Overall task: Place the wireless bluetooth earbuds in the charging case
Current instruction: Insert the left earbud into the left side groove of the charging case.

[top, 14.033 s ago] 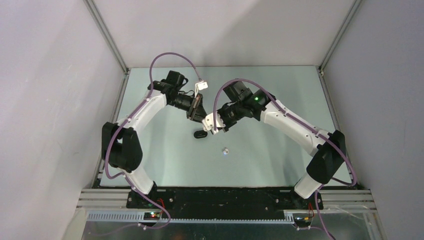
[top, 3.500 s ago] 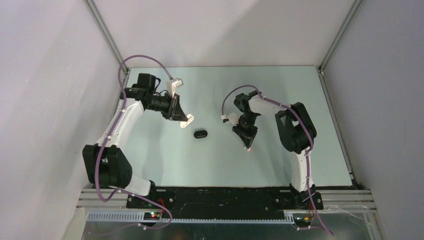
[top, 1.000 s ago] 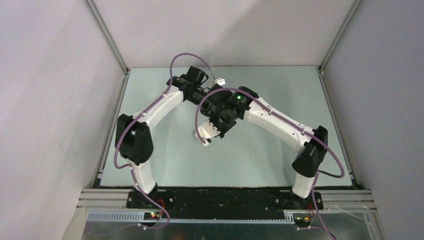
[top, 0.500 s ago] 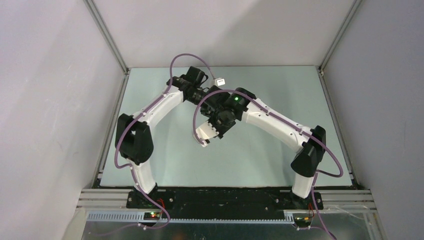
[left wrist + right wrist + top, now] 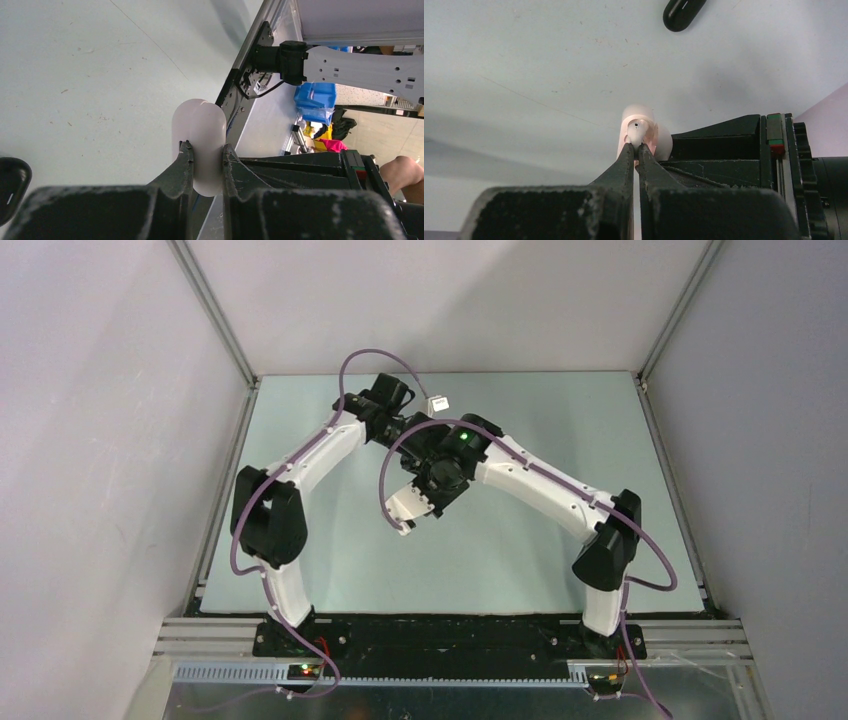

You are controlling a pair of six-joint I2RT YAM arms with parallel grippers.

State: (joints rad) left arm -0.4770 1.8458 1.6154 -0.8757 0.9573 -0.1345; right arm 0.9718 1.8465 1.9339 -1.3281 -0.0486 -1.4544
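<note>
Black case (image 5: 684, 12) on table (image 5: 524, 60), apart from white case (image 5: 199, 140), white earbud (image 5: 636, 129).

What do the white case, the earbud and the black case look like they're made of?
White case: likely smooth matte plastic; soft, even sheen. Earbud: apparently hard white plastic, too small to be sure. Black case: probably glossy plastic; faint shine on its rounded side.

Overhead plus two wrist close-ups.
Top view looks down on the table (image 5: 500, 555) from behind; both wrist views share the white case (image 5: 199, 131).
</note>
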